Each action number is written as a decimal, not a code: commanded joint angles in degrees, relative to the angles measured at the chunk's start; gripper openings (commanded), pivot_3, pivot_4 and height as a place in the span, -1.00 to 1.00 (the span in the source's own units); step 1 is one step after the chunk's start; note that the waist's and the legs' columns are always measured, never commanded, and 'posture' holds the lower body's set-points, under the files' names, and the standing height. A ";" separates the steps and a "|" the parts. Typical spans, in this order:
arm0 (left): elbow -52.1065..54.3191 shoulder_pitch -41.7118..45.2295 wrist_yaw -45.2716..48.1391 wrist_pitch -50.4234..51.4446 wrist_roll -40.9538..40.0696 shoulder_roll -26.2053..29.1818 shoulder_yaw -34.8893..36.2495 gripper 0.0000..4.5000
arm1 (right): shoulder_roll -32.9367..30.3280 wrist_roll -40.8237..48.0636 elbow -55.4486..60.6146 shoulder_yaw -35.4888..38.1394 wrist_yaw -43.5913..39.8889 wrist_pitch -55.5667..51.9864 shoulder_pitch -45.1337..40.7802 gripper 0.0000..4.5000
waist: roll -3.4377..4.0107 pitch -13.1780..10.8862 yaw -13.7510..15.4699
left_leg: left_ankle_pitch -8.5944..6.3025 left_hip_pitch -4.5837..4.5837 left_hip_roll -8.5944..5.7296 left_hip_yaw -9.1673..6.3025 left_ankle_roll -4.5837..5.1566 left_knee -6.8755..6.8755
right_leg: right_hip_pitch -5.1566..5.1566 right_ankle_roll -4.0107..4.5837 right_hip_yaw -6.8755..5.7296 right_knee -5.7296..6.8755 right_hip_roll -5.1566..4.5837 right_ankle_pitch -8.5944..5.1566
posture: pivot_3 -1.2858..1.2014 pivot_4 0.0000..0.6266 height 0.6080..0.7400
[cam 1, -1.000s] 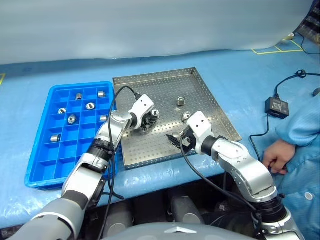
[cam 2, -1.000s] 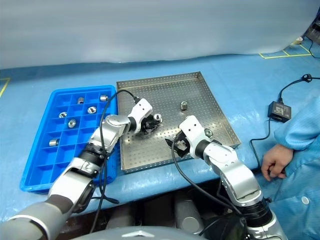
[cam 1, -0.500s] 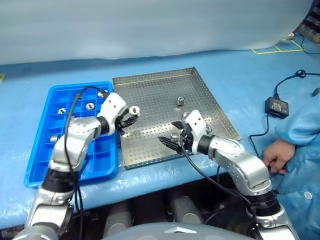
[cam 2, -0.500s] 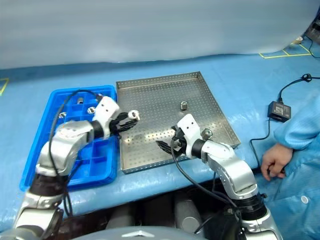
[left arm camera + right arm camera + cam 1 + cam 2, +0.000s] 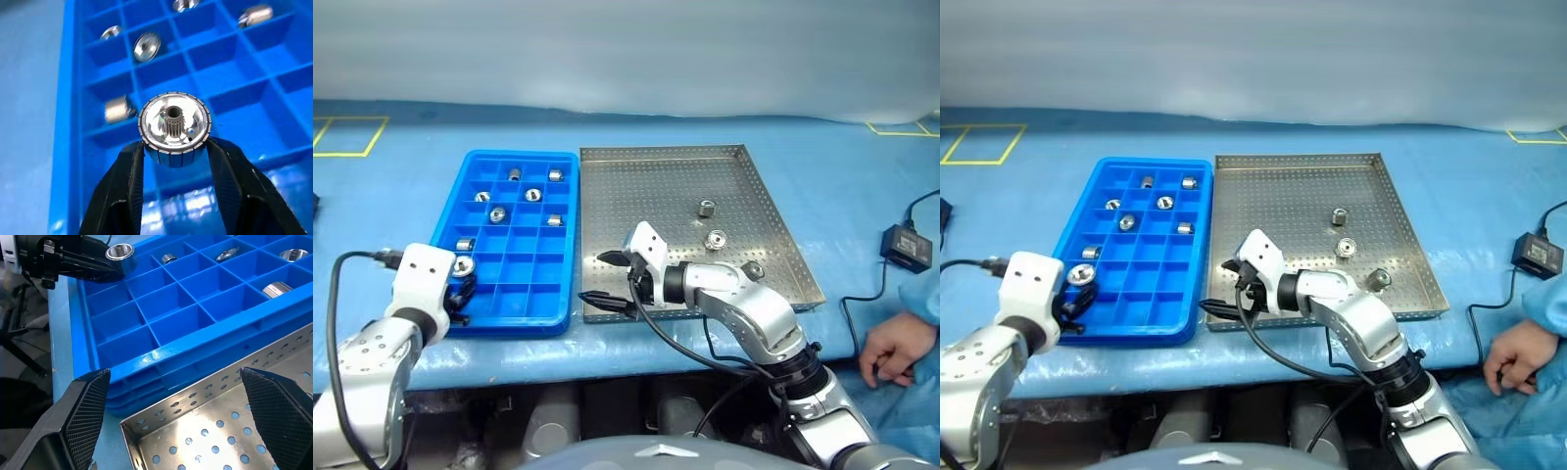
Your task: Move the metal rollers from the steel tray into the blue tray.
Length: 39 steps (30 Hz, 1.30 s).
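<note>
The left gripper [image 5: 175, 147] is squeezed shut on one metal roller [image 5: 175, 128] and holds it above the blue tray [image 5: 505, 308], near the tray's 7 o'clock corner. So the step in hand looks like the drop-off: one roller is picked and ready to go in. Next, the gripper needs to line up over one small empty square, come down a little, and let go so the roller does not bounce into a neighbour square (the square just under it looks empty, but the one beside it already has a roller). Seven other rollers [image 5: 532, 195] already sit in the tray, mostly toward 12 o'clock.

Three rollers [image 5: 707, 208] still wait in the steel tray [image 5: 675, 166], toward its 3 o'clock side, so the job is not done.

The left arm is bent in close at the bench edge, with its gripper tipped forward and down. The right gripper [image 5: 609, 278] hangs wide open and empty at the steel tray's 7 o'clock corner, pointing sideways toward the blue tray, well apart from the waiting rollers.
</note>
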<state>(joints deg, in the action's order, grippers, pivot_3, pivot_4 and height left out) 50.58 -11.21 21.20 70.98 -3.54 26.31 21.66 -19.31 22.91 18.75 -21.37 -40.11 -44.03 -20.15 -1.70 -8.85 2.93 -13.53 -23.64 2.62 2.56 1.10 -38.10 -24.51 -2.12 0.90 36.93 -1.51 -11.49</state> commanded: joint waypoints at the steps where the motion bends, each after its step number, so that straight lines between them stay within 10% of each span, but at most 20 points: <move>1: 2.37 -0.97 -1.67 -0.50 0.50 -0.38 1.34 -0.26 | 0.19 0.13 1.27 0.26 -0.52 0.77 -1.13 1.00 | 0.00 0.00 0.50 | 0.00 0.01 0.00 -0.01 0.00 -0.01 | -0.01 0.02 -0.03 0.00 -0.01 -0.01 | 0.20 -0.52 1.00; 7: -0.23 -0.15 -5.24 -0.22 0.92 -2.67 0.48 -0.26 | -0.02 -0.40 1.48 0.77 0.68 0.47 -1.19 1.00 | 0.00 0.00 0.96 | 0.00 -0.01 0.01 0.00 -0.01 0.02 | 0.00 0.05 -0.05 0.00 -0.05 -0.03 | 0.19 -0.52 1.00; 14: -0.26 5.58 -6.45 0.93 -0.02 -2.04 0.26 0.92 | -0.21 -1.77 1.91 1.71 3.58 -0.06 -1.00 1.00 | 0.00 0.00 0.84 | 0.01 -0.04 -0.01 -0.03 -0.02 0.09 | -0.02 0.15 -0.15 0.02 0.01 -0.08 | 0.15 -0.52 1.00; 23: -7.69 19.44 4.37 -11.51 -11.06 -5.34 -14.84 0.92 | -4.98 -5.96 8.80 3.33 8.77 -2.09 2.26 1.00 | -0.02 0.01 0.29 | 0.01 -0.14 -0.10 0.05 -0.02 -0.01 | 0.04 0.33 -0.16 -0.02 -0.10 0.06 | 0.06 -0.52 1.00; 39: -52.02 45.48 23.06 -33.17 -6.55 -7.45 -43.89 0.92 | -11.08 -9.07 29.71 14.84 20.75 -17.01 16.89 1.00 | 0.05 0.04 -9.76 | -0.02 -0.13 -0.12 0.12 0.03 0.06 | -0.08 0.08 0.09 -0.01 0.11 -0.06 | -0.23 -0.52 1.00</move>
<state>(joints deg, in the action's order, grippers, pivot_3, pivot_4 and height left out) -0.26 32.99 42.77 39.73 -10.68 19.30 -21.40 -30.83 13.99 45.85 -8.05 -20.52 -60.62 -3.34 -1.65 -8.81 -6.83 -13.55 -23.76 2.50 2.67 1.13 -38.03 -24.59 -2.05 1.01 36.93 -1.40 -11.53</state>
